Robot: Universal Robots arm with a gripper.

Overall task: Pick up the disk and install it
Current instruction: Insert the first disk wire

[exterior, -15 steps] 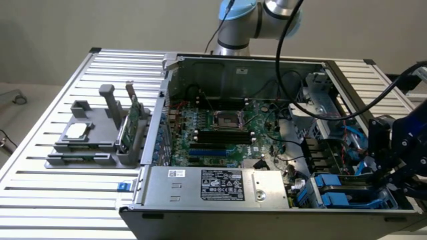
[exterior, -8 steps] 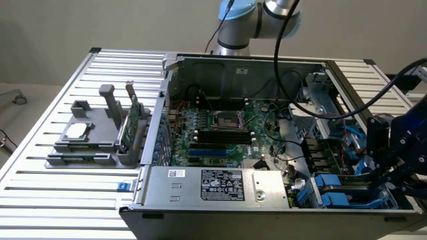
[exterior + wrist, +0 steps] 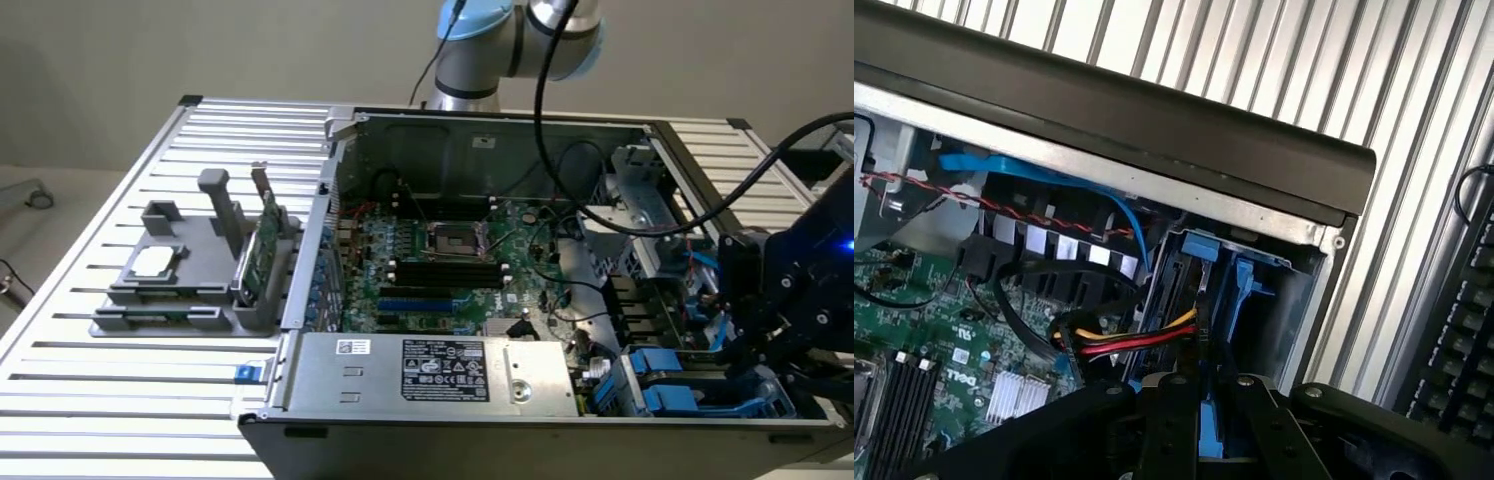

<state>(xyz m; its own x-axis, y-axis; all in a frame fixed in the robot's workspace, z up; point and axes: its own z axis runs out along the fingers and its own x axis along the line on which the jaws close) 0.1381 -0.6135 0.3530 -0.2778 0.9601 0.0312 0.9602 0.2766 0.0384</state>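
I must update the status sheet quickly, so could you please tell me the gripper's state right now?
Gripper: closed, apparently holding the flat disk with blue plastic rails at the computer's drive bay.

Computer case [image 3: 400,125]: bare sheet metal, dull grey and smooth; its outer rim is dark and matt.
Table [image 3: 80,400], under the case: ribbed metal, satin silver.
Motherboard [image 3: 441,255], inside the case: semi-gloss green circuit board with black plastic slots.
Power supply [image 3: 334,375], inside the case: matt grey metal with a printed label.
Cables [image 3: 1144,340], inside the case: glossy plastic sheaths in red, yellow and black.
Holder [image 3: 187,290], beside the case: matt grey plastic.
Disk [image 3: 1210,440], inside the case: a smooth blue plastic rail, pinched by me.
Gripper [image 3: 1202,390], mine, above the case: matt black links with small screw heads.
Keyboard [image 3: 1464,350], outside the case: matt black plastic keys.
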